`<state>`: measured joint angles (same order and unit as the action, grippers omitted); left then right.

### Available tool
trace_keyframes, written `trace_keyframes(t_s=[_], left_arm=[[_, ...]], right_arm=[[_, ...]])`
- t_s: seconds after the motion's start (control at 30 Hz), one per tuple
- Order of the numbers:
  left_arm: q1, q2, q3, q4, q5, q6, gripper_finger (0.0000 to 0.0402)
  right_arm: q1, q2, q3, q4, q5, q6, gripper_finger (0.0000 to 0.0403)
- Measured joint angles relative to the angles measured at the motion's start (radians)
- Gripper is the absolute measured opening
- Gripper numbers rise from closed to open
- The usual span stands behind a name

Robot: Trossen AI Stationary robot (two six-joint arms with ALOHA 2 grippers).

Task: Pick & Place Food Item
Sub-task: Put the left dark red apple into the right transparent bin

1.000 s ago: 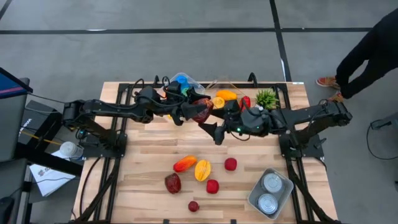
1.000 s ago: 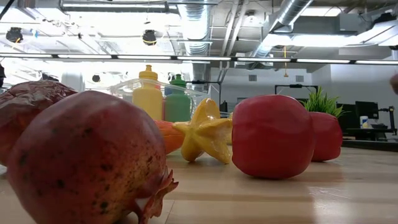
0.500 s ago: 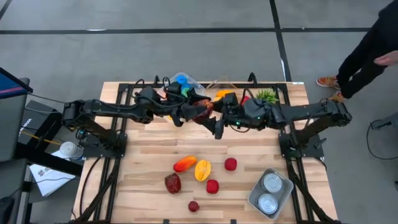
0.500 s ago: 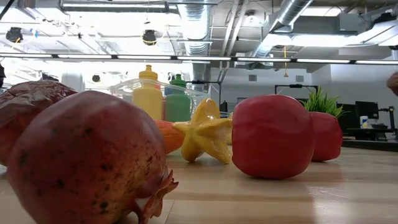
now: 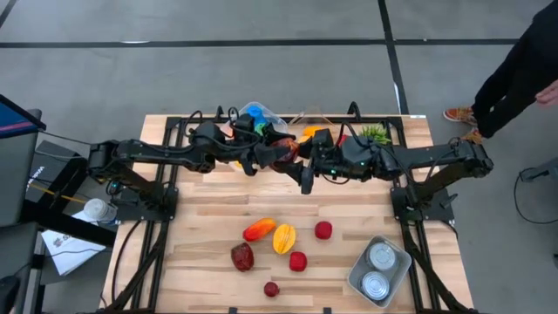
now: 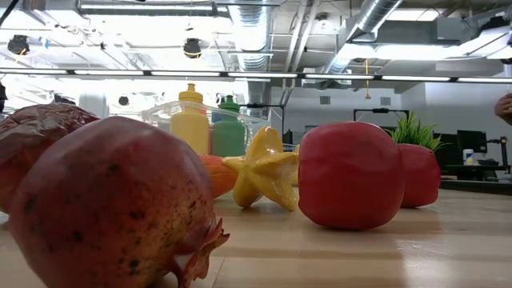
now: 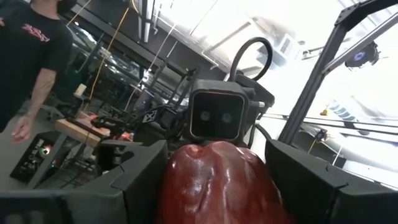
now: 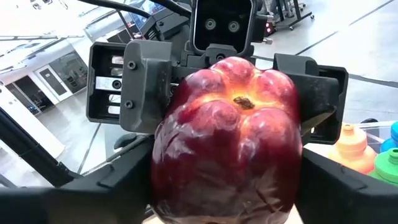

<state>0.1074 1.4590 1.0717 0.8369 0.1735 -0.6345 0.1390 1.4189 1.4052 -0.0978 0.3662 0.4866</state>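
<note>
At about nine o'clock from the table's centre, the left arm reaches in along the far half of the table (image 5: 200, 218), and its left gripper (image 5: 272, 157) is clamped on a dark red pepper (image 5: 283, 155), carried in the air above the boards near the twelve o'clock edge. Its wrist view shows the pepper (image 7: 214, 183) filling the gap between the two dark fingers (image 7: 134, 180), held out level toward the other arm, which looks like a hand-over pose. Meeting it from three o'clock, the right gripper (image 5: 301, 166) has its fingers either side of the same pepper (image 8: 227, 140), set wide and seemingly drawing in; whether they press the skin yet cannot be told. So the left arm seems to hold on until the right has a sure grip. Toward six o'clock lie a starfruit (image 5: 283, 237), small red fruits (image 5: 323, 229) and a pomegranate (image 5: 242, 256); at five o'clock a tray (image 5: 357, 277) holds two tins. A person (image 5: 514, 70) stands beyond the two o'clock corner.
</note>
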Motion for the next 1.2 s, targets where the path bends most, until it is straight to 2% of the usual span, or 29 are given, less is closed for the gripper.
trace_keyframes(t_s=[0.1, 0.33, 0.53, 0.7, 0.83, 1.0, 1.1, 1.2], left_arm=[[0.001, 0.0, 0.0, 0.0, 0.0, -0.003, 0.0254], [0.017, -0.001, 0.0, -0.009, 0.038, -0.002, 0.0273], [0.064, -0.078, 0.0, -0.151, 0.062, 0.022, 0.0304], [0.112, -0.198, 0.0, -0.347, 0.062, 0.096, 0.0319], [0.144, -0.319, 0.0, -0.585, 0.06, 0.142, 0.0321], [0.156, -0.457, -0.002, -0.829, 0.041, 0.165, 0.0315], [0.156, -0.529, -0.013, -0.906, 0.016, 0.166, 0.0313], [0.156, -0.586, -0.025, -0.955, 0.003, 0.163, 0.0313]], right_arm=[[0.0, 0.0, 0.0, 0.0, -0.001, 0.0, 0.0273], [0.0, 0.0, 0.0, -0.002, 0.001, 0.009, 0.0273], [-0.015, 0.0, 0.0, 0.002, 0.006, 0.011, 0.0273], [-0.039, 0.0, 0.0, -0.046, 0.043, 0.033, 0.0273], [-0.077, 0.0, 0.0, -0.22, 0.116, 0.09, 0.0273], [-0.182, 0.004, 0.0, -0.562, 0.131, 0.264, 0.0273], [-0.253, 0.025, 0.0, -0.754, 0.131, 0.368, 0.0273], [-0.317, 0.05, -0.001, -0.866, 0.116, 0.396, 0.0275]])
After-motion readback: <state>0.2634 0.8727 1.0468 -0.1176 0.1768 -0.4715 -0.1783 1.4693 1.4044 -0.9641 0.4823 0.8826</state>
